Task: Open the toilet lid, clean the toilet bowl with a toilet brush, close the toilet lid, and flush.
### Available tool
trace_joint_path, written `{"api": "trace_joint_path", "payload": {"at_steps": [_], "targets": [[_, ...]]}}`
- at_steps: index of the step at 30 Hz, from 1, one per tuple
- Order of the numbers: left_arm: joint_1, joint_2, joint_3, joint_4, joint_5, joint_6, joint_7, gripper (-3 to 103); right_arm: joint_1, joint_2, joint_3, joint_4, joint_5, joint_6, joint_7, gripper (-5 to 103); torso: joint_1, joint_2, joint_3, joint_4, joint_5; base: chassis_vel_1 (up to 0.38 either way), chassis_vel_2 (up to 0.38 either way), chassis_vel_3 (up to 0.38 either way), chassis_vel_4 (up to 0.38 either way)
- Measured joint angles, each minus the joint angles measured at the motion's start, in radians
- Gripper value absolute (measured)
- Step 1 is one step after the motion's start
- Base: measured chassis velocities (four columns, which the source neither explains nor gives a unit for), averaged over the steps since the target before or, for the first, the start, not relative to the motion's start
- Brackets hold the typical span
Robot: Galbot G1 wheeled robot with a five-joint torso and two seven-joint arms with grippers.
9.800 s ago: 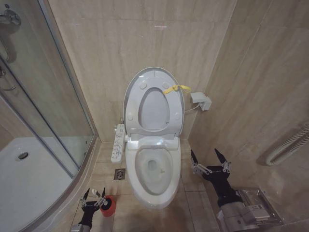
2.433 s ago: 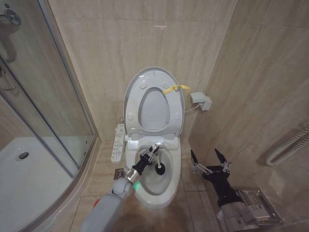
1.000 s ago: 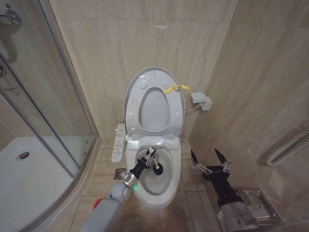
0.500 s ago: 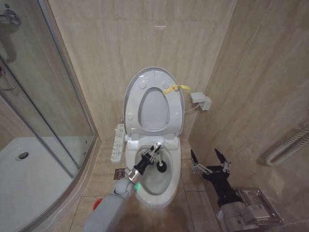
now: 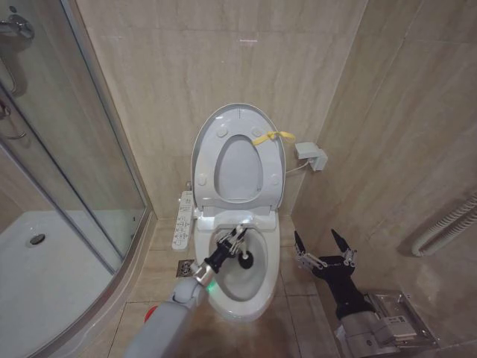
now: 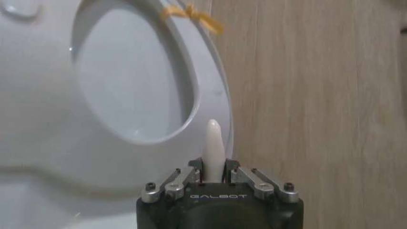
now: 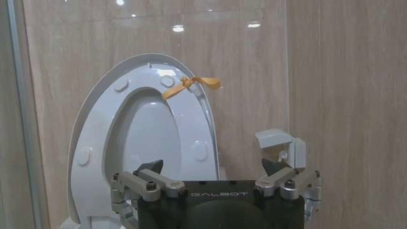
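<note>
Bathroom | toilet bowl (image 5: pixel 223 287): toilet brush (image 5: pixel 245 259) inside | left pincer (image 5: pixel 233 241) gripping handle

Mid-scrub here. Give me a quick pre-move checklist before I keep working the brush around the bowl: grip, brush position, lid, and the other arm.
1. Grip: left gripper is shut on the toilet brush, with the white handle between its fingers in the left wrist view. Ok.
2. Brush head: the dark bristles are inside the toilet bowl, toward its right side. Ok.
3. Bristle contact with the ceramic: cannot tell.
4. Toilet lid: raised upright against the wall, seat up with it, clear of the arm. Ok.
5. Right gripper: open, parked low beside the toilet, away from the bowl. Ok.
6. Yellow tag on the lid rim: hanging free, not snagged. Ok.
</note>
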Motion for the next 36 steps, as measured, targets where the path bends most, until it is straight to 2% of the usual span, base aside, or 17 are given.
{"api": "trace_joint_path", "payload": {"at_steps": [4,10,14,23,30,36], "targets": [[-0.008,-0.012,-0.01,0.026,0.025,-0.008,0.002,21,0.0,0.0,0.0,0.0,0.0,0.0,0.0,100,0.0,0.0,0.0,0.0001,0.0,0.0,0.0,0.0,0.0],[0.015,0.015,-0.03,0.089,0.063,-0.049,0.033,21,0.0,0.0,0.0,0.0,0.0,0.0,0.0,100,0.0,0.0,0.0,0.0011,0.0001,0.0,0.0,0.0,0.0],[0.015,0.015,-0.045,0.1,0.088,-0.062,0.047,21,0.0,0.0,0.0,0.0,0.0,0.0,0.0,100,0.0,0.0,0.0,0.0009,0.0001,0.0,0.0,0.0,0.0],[0.002,-0.013,-0.014,0.029,0.019,-0.025,0.024,21,0.0,0.0,0.0,0.0,0.0,0.0,0.0,100,0.0,0.0,0.0,-0.0001,0.0001,0.0,0.0,0.0,0.0],[0.017,0.009,-0.035,0.114,0.035,-0.061,0.064,21,0.0,0.0,0.0,0.0,0.0,0.0,0.0,100,0.0,0.0,0.0,0.001,0.0003,0.0,0.0,0.0,0.0],[0.012,0.014,-0.041,0.1,0.044,-0.063,0.068,21,0.0,0.0,0.0,0.0,0.0,0.0,0.0,100,0.0,0.0,0.0,0.0006,0.0001,0.0,0.0,0.0,0.0]]}}
